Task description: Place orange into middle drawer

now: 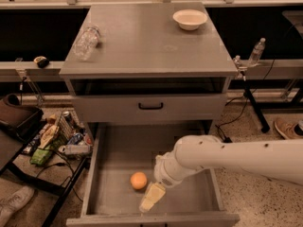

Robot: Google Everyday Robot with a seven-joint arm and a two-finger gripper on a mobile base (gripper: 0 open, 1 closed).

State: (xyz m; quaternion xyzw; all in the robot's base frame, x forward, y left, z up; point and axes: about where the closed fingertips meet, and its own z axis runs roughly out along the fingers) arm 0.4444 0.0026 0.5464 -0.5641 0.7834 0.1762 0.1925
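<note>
We read the task as nearly done: the orange (pixel 138 180) lies on the floor of the middle drawer (pixel 124 148), which stands pulled out, front part, left of centre. The hand (pixel 152 197) hangs above the drawer just right of the orange, apart from it as far as we see. It carries nothing, & we can't tell how far open it is. Left to do, in our view: lift the arm clear.

Orange: small, round, matte skin, may roll on that flat floor. Drawer: grey rect. tray, plain bottom, low walls. Hand: pale yellowish wedge on a smooth white arm. On the counter (pixel 142 46): a white bowl (pixel 190 19) & a clear bottle (pixel 86 41) lying down.
</note>
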